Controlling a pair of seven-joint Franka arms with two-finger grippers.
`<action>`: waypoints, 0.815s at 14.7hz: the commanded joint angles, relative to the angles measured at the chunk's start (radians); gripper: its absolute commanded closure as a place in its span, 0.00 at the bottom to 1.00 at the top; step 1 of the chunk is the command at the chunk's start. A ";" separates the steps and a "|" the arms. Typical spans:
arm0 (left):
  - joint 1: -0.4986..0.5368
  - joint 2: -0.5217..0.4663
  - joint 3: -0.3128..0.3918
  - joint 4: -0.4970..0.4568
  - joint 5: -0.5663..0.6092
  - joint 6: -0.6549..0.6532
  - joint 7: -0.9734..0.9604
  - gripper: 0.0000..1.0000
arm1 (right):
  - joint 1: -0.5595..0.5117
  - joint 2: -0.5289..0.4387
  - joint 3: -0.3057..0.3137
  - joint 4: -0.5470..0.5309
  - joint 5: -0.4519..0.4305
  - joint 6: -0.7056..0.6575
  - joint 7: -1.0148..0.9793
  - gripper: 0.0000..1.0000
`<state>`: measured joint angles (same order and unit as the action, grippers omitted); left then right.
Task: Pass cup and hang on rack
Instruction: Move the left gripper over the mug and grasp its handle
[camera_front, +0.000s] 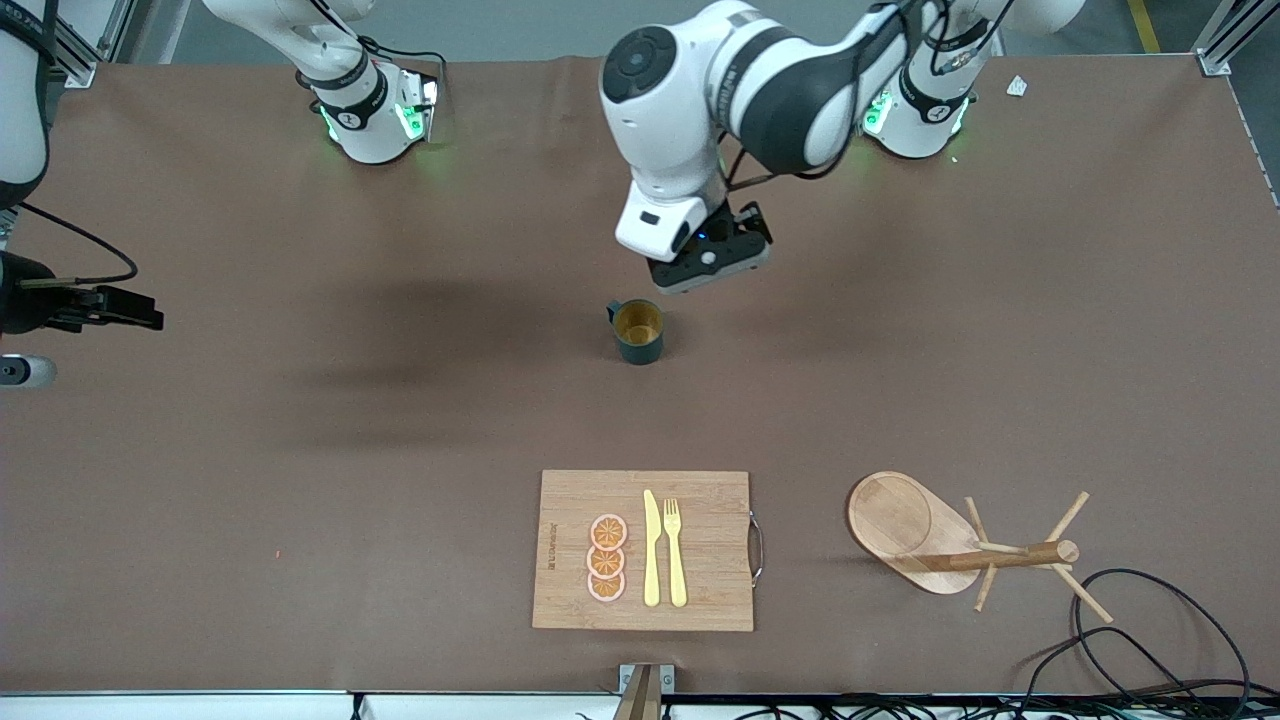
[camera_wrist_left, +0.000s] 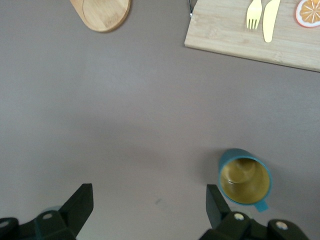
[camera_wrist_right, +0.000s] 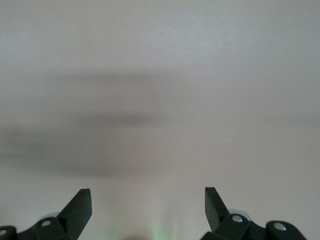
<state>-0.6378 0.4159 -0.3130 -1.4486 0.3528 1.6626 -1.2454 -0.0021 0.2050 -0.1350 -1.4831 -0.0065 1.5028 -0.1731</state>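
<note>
Right gripper (camera_front: 130, 308): left edge of the front view, hanging above bare table at the right arm's end; jaws spread wide, nothing between them; its arm moves slowly.
Cup (camera_front: 637, 331): centre of the front view, upright on the table; dark teal-green cylinder, yellowish-brown inside, small handle at the rim pointing toward the right arm's end.
Left gripper (camera_front: 712, 262): just above and right of centre in the front view, over the table close beside the cup; jaws spread, holding nothing.
Cutting board (camera_front: 645, 550): lower centre, nearer the front camera than the cup; carries three orange slices (camera_front: 607, 558), a yellow knife (camera_front: 651, 548) and a yellow fork (camera_front: 675, 550).
Rack (camera_front: 930, 545): lower right, toward the left arm's end; oval base, post, thin pegs.
Left wrist view only: the cup's (camera_wrist_left: 244, 176) interior seen from above, lying outside the finger (camera_wrist_left: 218, 202) gap.
Right wrist view only: fingers (camera_wrist_right: 77, 206) over plain table with soft shadows.
</note>
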 joint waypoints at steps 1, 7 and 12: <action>-0.074 0.047 0.005 0.014 0.064 -0.001 -0.129 0.01 | -0.018 -0.001 0.025 0.036 -0.020 -0.012 -0.023 0.00; -0.203 0.195 0.006 0.016 0.302 0.061 -0.452 0.01 | -0.012 -0.001 0.028 0.084 -0.030 -0.013 -0.020 0.00; -0.273 0.267 0.011 0.016 0.423 0.088 -0.629 0.01 | -0.022 -0.001 0.023 0.080 -0.014 -0.041 -0.006 0.00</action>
<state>-0.8849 0.6490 -0.3119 -1.4499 0.7200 1.7498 -1.8042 -0.0080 0.2055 -0.1199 -1.4075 -0.0151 1.4934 -0.1858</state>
